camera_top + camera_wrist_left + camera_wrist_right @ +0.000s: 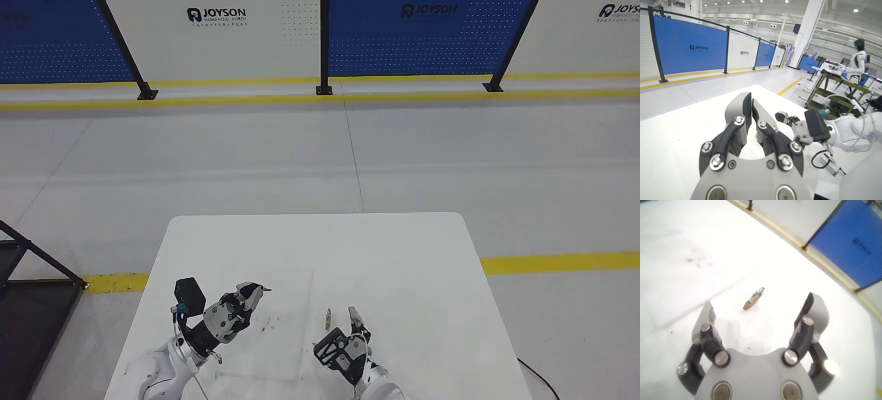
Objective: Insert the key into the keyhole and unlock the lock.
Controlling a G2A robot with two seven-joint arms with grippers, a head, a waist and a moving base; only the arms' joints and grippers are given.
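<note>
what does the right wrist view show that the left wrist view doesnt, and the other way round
Right wrist view: the brass lock on the table, ahead of the open right gripper. Left wrist view: the shut left gripper, the right arm beside it, and a small grey box with a cable near that arm. Both: the table, blue fence panels and yellow floor lines.
</note>
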